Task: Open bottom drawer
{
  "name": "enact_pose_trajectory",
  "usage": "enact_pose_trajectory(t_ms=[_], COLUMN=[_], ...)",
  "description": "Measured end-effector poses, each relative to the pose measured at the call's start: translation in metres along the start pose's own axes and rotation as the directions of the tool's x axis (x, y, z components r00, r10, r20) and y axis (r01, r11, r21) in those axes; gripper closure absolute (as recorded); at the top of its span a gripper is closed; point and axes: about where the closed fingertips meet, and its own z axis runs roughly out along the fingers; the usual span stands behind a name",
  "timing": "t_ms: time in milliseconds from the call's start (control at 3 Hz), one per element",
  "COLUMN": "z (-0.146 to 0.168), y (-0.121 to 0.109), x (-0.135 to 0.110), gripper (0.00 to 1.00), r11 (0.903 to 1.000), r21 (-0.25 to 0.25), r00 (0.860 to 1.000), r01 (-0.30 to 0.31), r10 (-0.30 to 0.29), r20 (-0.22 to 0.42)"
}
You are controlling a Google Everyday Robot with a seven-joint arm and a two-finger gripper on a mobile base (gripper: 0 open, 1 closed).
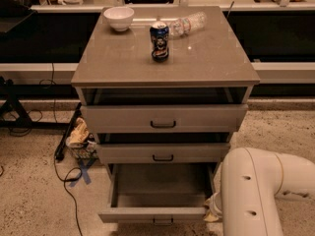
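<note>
The bottom drawer (152, 214) sits at the foot of the cabinet (216, 63), pulled well out toward me so that its grey inner floor shows. Its small black handle (162, 221) is right at the lower edge of the view. At the drawer's right front corner is the gripper (212, 209), mostly hidden behind the fat white arm (251, 191) that fills the lower right. The gripper is closed, but I cannot tell whether it touches the drawer.

Above it, the middle drawer (162, 153) and the top drawer (164, 118) each stand slightly out from the frame.

On the cabinet top a blue can (159, 41) stands upright; its label has a printed design, but I cannot read it. Behind it a clear plastic bottle (188, 23) lies on its side, and a white bowl (119, 17) sits near the back left corner.

On the speckled floor to the left lie a crumpled pale bundle (78, 133), black cables (63, 178) and crossed blue tape (83, 171).
</note>
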Motion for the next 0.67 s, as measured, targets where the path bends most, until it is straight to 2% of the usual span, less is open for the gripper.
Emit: enact_pose_trajectory(t_ms=[333,667], z=[0.005,0.0005], y=[0.0287,0.028], x=[0.0131,0.0096], gripper=[1.0,1.0], r11=[0.9987,0.9987], r21=[-0.011,-0.011], r00=[0.998,0.998], r01=[-0.049,-0.049], r10=[0.049,0.049], r20=[0.028,0.028])
